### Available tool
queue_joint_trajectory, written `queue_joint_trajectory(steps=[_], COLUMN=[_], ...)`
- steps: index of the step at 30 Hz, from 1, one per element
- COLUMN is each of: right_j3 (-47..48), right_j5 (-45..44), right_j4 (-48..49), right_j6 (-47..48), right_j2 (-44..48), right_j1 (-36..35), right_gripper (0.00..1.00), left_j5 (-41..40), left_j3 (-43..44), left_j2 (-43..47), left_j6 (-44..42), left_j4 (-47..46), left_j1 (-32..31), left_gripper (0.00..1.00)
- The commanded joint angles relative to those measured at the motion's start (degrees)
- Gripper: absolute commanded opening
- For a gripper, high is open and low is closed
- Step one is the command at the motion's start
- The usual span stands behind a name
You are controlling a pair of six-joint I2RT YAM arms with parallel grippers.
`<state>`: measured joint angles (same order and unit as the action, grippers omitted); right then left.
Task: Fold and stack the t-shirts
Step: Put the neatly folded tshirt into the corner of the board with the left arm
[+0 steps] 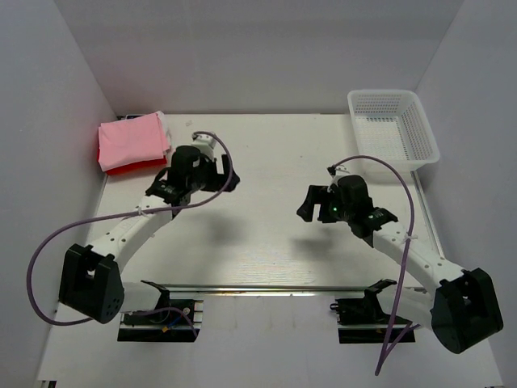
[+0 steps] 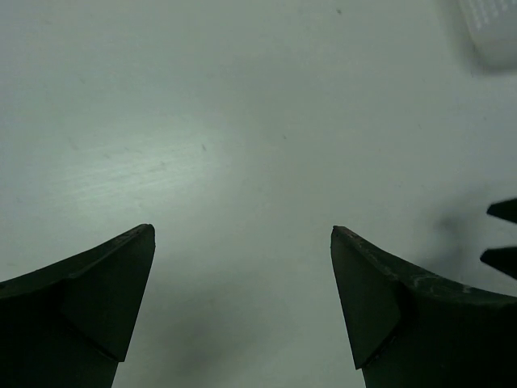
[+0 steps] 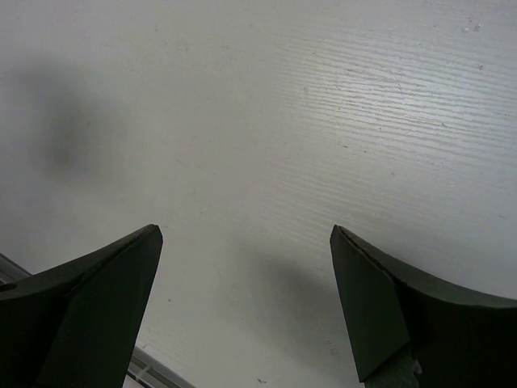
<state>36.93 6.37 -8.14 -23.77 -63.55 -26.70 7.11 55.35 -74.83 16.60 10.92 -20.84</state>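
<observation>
**A:** Two claws to enter first, nearest the bases. State of each?

**B:** Left gripper [image 1: 228, 183]: fingers spread wide, nothing between them, only bare table [image 1: 266, 242] below in its wrist view. Right gripper [image 1: 304, 205]: likewise spread and holding nothing. They face each other across the middle of the table, the left pointing right, the right pointing left, well apart.

**A:** Next entry, farther out. Where are the t-shirts?

**B:** One stack in the far left corner. The pink t-shirt [image 1: 132, 139] is on top, folded flat. The red t-shirt [image 1: 121, 168] is under it, showing along the near edge. A pale strip [image 1: 165, 123] at the stack's right edge may be the white one, but I cannot tell for sure.

**A:** Bearing from the claws?

**B:** The stack lies far and left of the left gripper, behind its wrist and away from its fingertips. The stack's long axis runs roughly left to right, slightly tilted. The left arm is clearly the nearer one; the right is across the table.

**A:** Last entry, far right?

**B:** The white mesh basket [image 1: 388, 121], with no cloth seen inside.

**A:** Judgement?

**B:** Folding looks done. Any further touch on the stack would fall to the left arm, which would first need to turn its claw back toward the far left.
</observation>
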Motion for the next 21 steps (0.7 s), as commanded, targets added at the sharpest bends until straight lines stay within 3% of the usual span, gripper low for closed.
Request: queue_joint_trajectory(steps=[1,5,10,21], right_j3=[-1.76,-3.61,-7.39,-10.03], right_j5=[-0.30,0.83,5.40,3.12], right_j4=[3.57,4.62,10.07,11.22], right_j6=[0.48,-0.57,-1.80,-2.07], right_j2=[2.28,3.17,5.10,8.79], right_j1=[0.24,0.07,0.07,-0.11], right_gripper=[0.90,0.90,0.90,0.90], left_j5=[2.64,-1.90,-8.60,-13.00], left_j3=[-3.22,-9.64,-10.79,-11.32], left_j2=[3.45,10.39,15.41,14.18], left_j6=[4.48,6.25,6.25,5.72], left_j4=[1.65,2.08,6.05,5.87], left_j1=[-4.98,-12.45,-15.54,-19.41], left_gripper=[1.00,1.00,1.00,1.00])
